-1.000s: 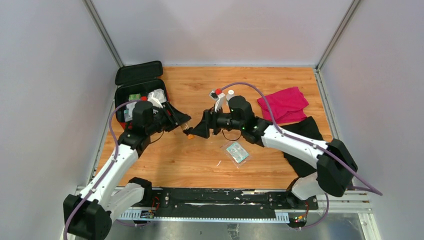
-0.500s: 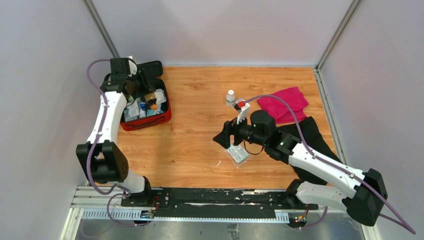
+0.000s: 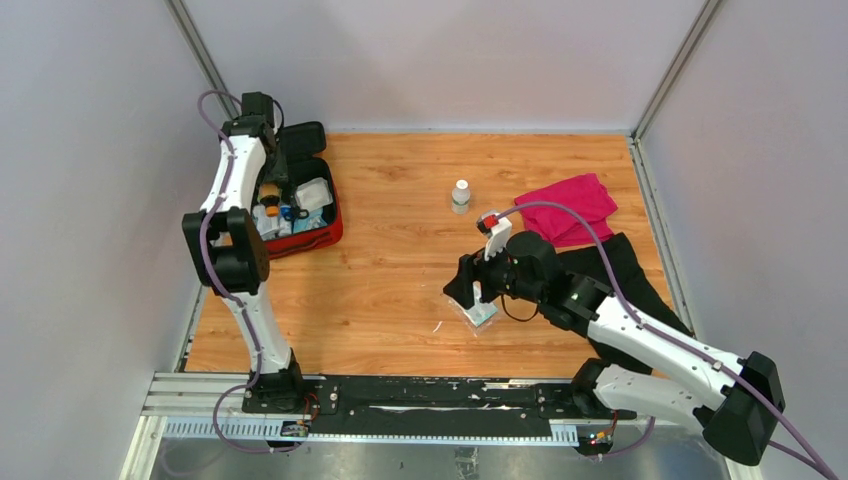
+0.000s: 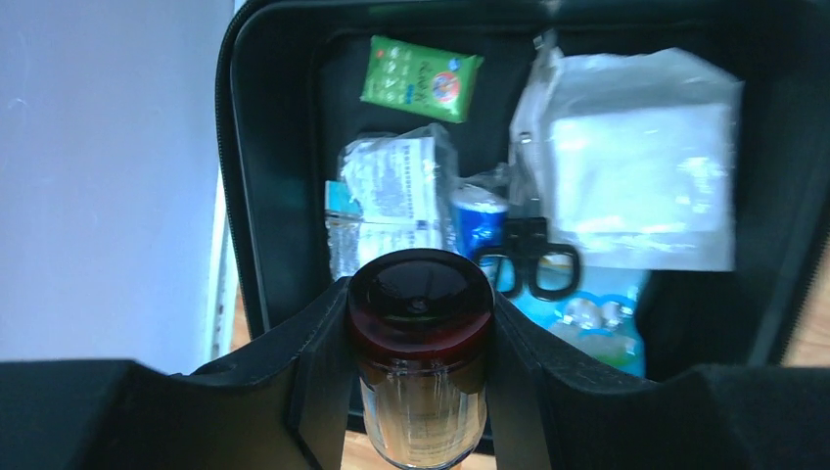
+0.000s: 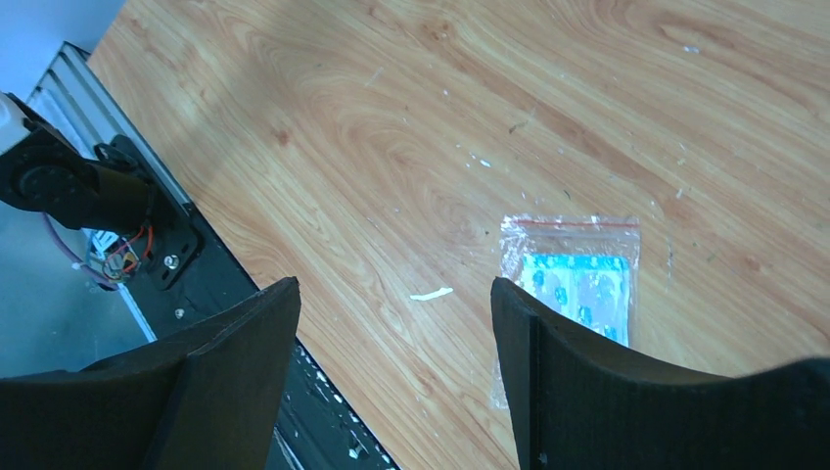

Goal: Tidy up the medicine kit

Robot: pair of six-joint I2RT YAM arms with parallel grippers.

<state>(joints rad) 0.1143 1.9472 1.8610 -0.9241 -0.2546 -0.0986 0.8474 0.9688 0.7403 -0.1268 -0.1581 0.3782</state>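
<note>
The medicine kit (image 3: 322, 236), a red zip case with black lining, lies open at the far left. My left gripper (image 3: 272, 188) hangs over it, shut on a small glass bottle (image 4: 421, 416) with an orange cap. In the left wrist view, my left gripper (image 4: 421, 304) holds the bottle above the kit's black rim (image 4: 231, 147). Inside lie a green packet (image 4: 421, 76), a white gauze bag (image 4: 636, 176) and black scissors (image 4: 533, 266). My right gripper (image 3: 468, 290) (image 5: 393, 294) stands open and empty, low beside a clear bag of blue pills (image 3: 481, 313) (image 5: 576, 279).
A white bottle (image 3: 460, 195) stands upright mid-table. A magenta cloth (image 3: 566, 208) and a black cloth (image 3: 618, 262) lie at the right. A scrap of white (image 5: 431, 293) lies on the wood. The table's front rail (image 5: 147, 225) runs close by my right gripper.
My left arm has swung from the table's middle to over the kit, carrying the bottle. My right gripper has dropped away toward the pill bag, and the white bottle now stands alone.
</note>
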